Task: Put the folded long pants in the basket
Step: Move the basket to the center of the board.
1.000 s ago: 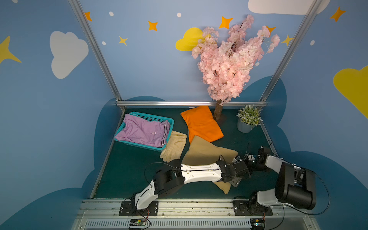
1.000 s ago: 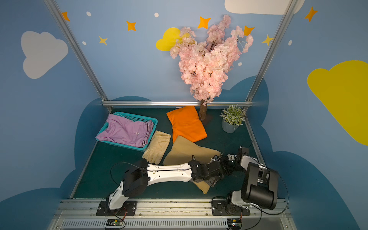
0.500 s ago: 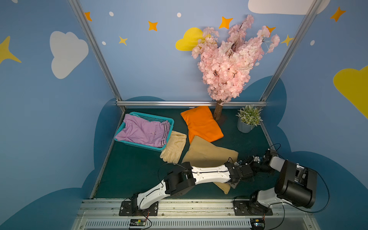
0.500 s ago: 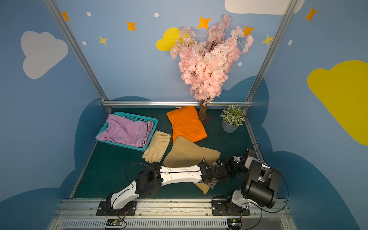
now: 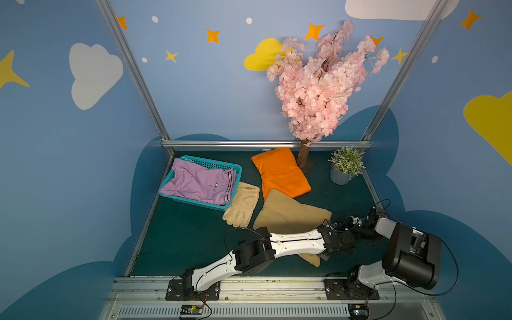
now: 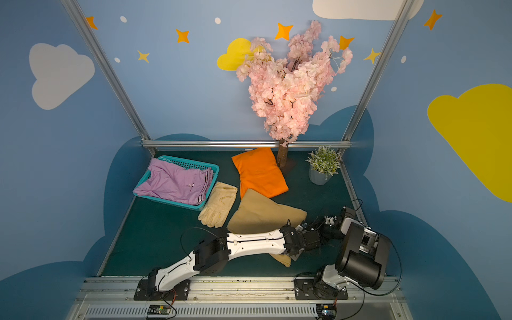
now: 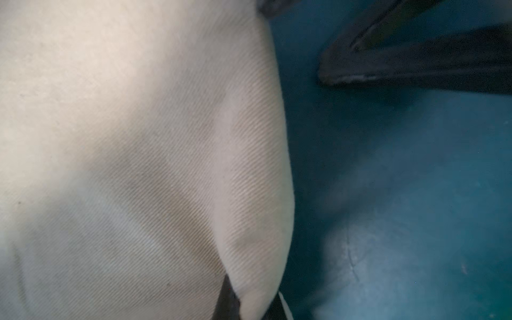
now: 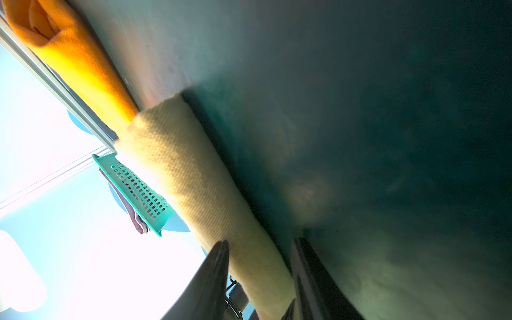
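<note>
The plain tan folded trousers (image 5: 288, 213) were observed lying flat on the dark green table mat (image 5: 188, 238), toward its near right. Their far corner touched the bright orange folded trousers (image 5: 282, 173). The near portion was crossed by the white left arm (image 5: 293, 243), and one tan corner showed beneath it.

In the left wrist view the tan cloth (image 7: 138, 138) was seen to be a fine diagonal twill, softly creased. The left gripper (image 7: 250, 302) was noted at the cloth's outer edge. Its dark fingertips (image 7: 227, 300) were pressed together on a small pinch of that fabric, with bare mat just beside.

In the right wrist view the tan trousers (image 8: 199, 180) presented a thick rounded fold. The right gripper (image 8: 261, 241) was set astride this fold, one finger on each side, partly spread. Whether the fold was actually squeezed could not be told from that glare-filled view.

The rectangular teal plastic basket (image 5: 194, 201) with perforated walls was recorded at the far left, well apart from both grippers. It held lilac folded trousers (image 5: 199, 182) with a striped waistband. A pair of cream work gloves (image 5: 242, 206) was found between the basket and the tan trousers.
</note>
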